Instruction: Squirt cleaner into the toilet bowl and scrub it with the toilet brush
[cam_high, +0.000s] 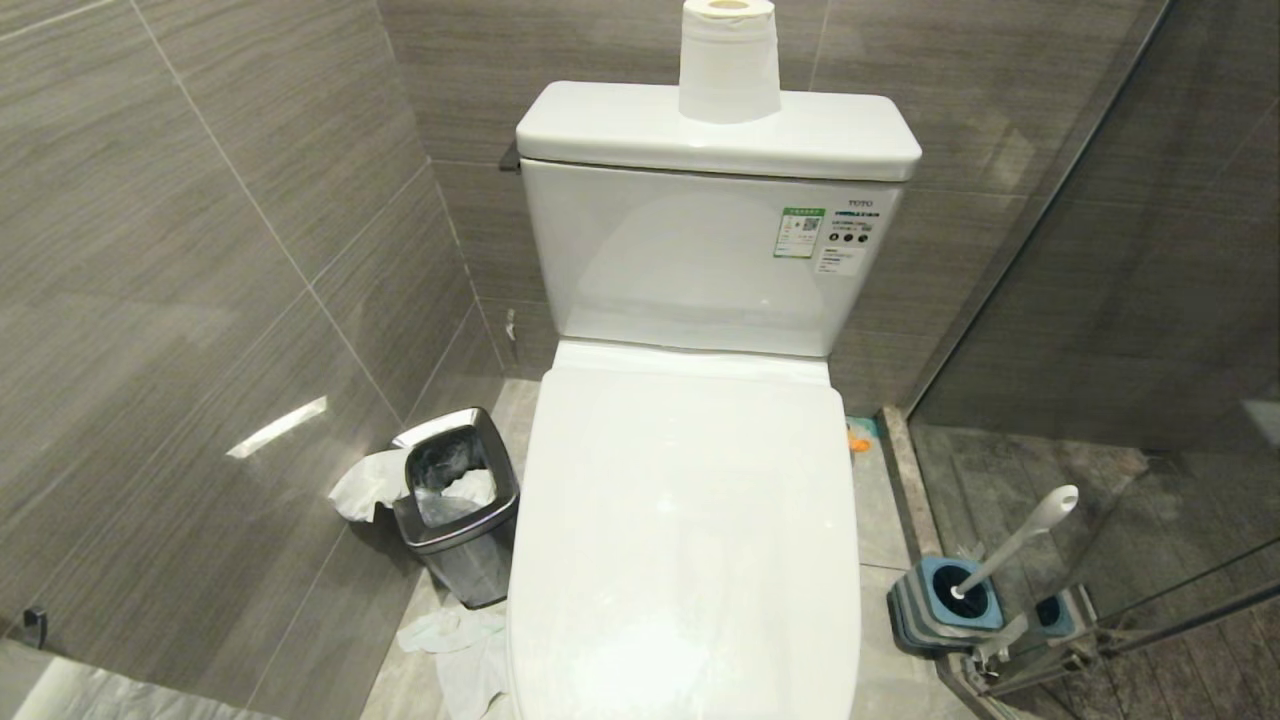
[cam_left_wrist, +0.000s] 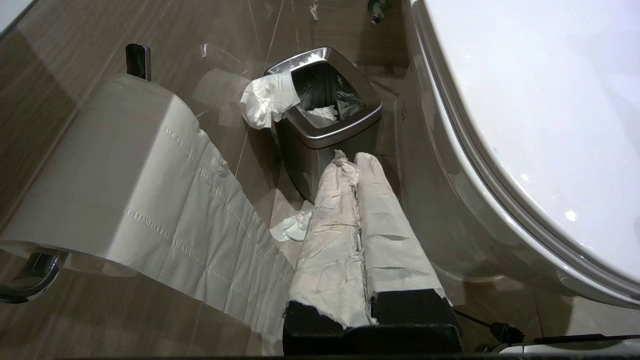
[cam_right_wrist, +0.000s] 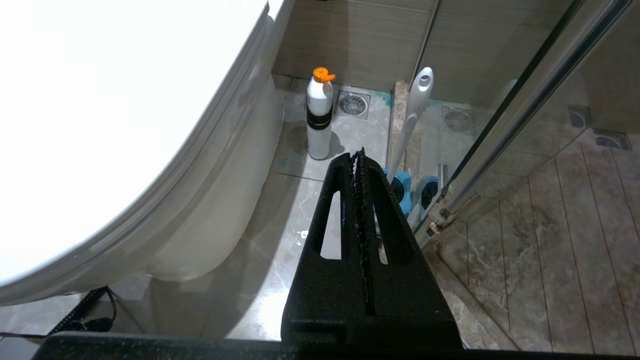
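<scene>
the white glossy porcelain toilet (cam_high: 700, 250) sits dead ahead of you with its smooth white plastic lid (cam_high: 690, 540) down flat, so the toilet bowl itself is covered and nothing can go in until that lid is lifted. your long white-handled toilet brush (cam_high: 1020, 535) stands to the robot's right of the toilet, leaning in its square blue-and-grey holder (cam_high: 945, 605) against the glass shower screen, handle tilted up and away where it can be reached. further back beside the toilet base stands a white bottle with a black band and orange cap (cam_right_wrist: 320, 117); it is probably the cleaner, though no label can be read. it is upright on the floor, apart from the brush.

your right end effector (cam_right_wrist: 361, 157) hangs low beside the toilet, black fingers pressed together and holding nothing. your left end effector (cam_left_wrist: 350, 160), fingers wrapped in whitish tape, is likewise closed and empty, pointing at the square steel bin (cam_left_wrist: 325, 120) with tissue over its rim. a paper roll (cam_high: 730, 60) stands on the tank lid.
</scene>
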